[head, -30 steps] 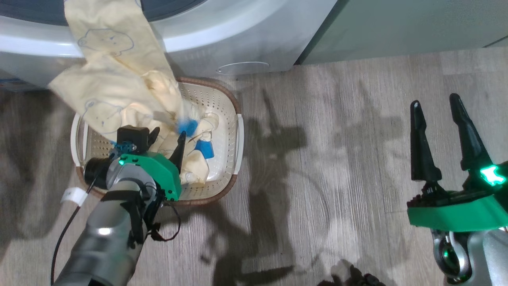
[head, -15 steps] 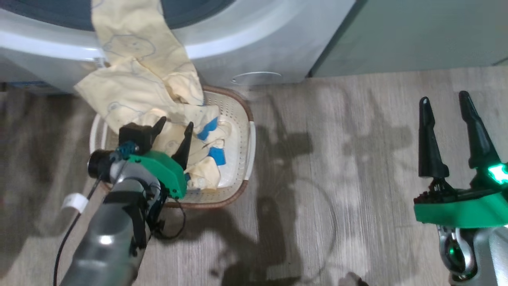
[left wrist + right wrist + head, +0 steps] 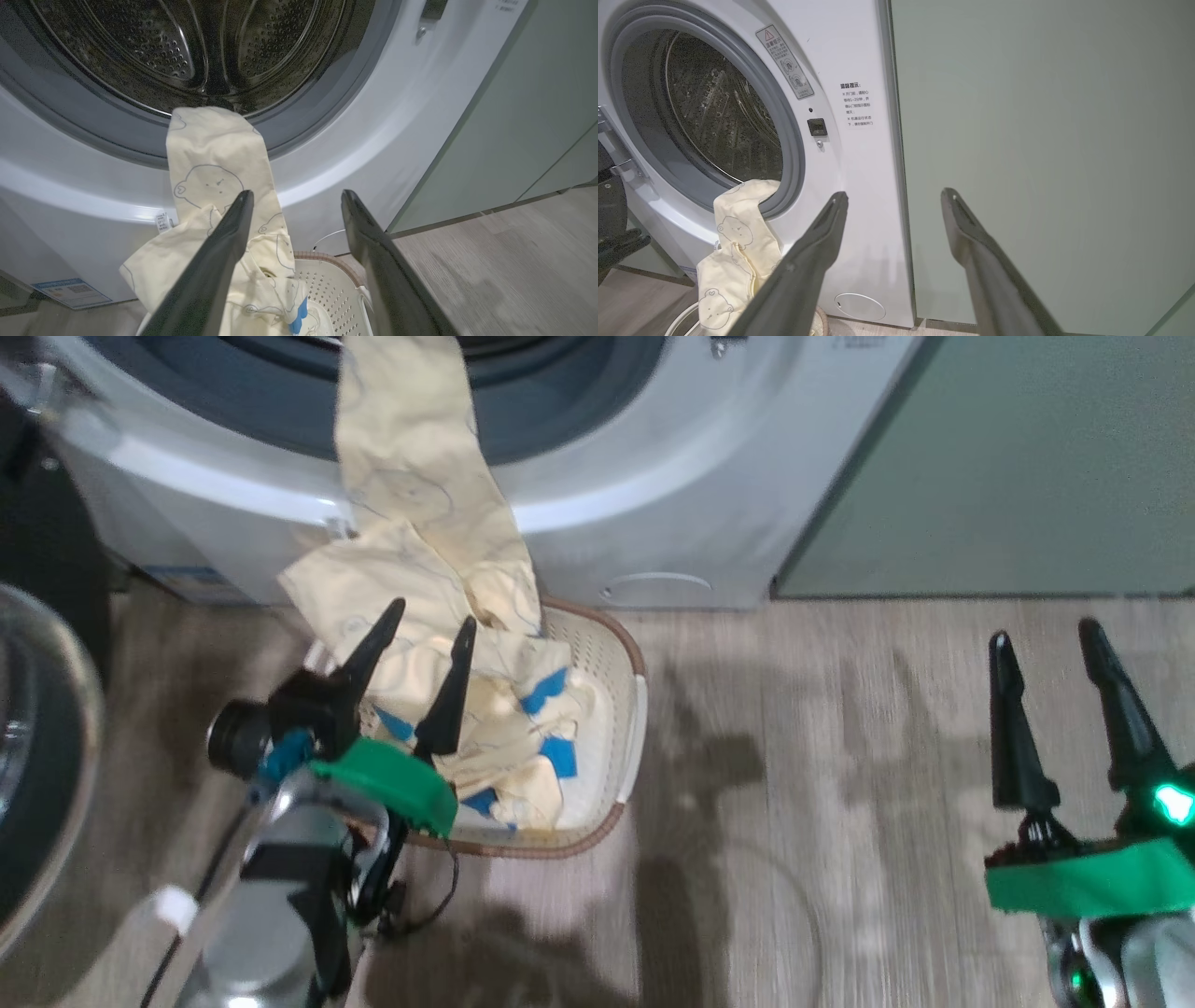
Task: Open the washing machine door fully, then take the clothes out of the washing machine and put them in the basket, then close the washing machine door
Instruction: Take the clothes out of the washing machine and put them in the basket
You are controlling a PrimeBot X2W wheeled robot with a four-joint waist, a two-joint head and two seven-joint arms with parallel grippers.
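The white washing machine (image 3: 700,476) stands with its door (image 3: 42,775) swung open at the left edge. Pale-yellow clothes (image 3: 420,504) with outlined faces hang from the drum (image 3: 187,46) over the grey ring and pile up with blue pieces in the cream basket (image 3: 597,649) on the floor below. My left gripper (image 3: 434,612) is open just above that pile, fingers pointing at the washer and holding nothing. Along its fingers, the left gripper (image 3: 296,193) frames the hanging clothes (image 3: 215,163) and the basket (image 3: 327,284). My right gripper (image 3: 1044,631) is open over bare floor, far right.
A pale green cabinet (image 3: 1008,467) stands right of the washer, also close ahead of the right gripper (image 3: 895,195), beside the washing machine (image 3: 859,186). Grey wood floor (image 3: 822,784) lies between basket and right gripper. A blue sticker (image 3: 70,291) sits low on the washer.
The head camera has tilted up, bringing more of the washer and the door into view. My left gripper has lifted off the pile, still open. The garment still hangs from the drum into the basket.
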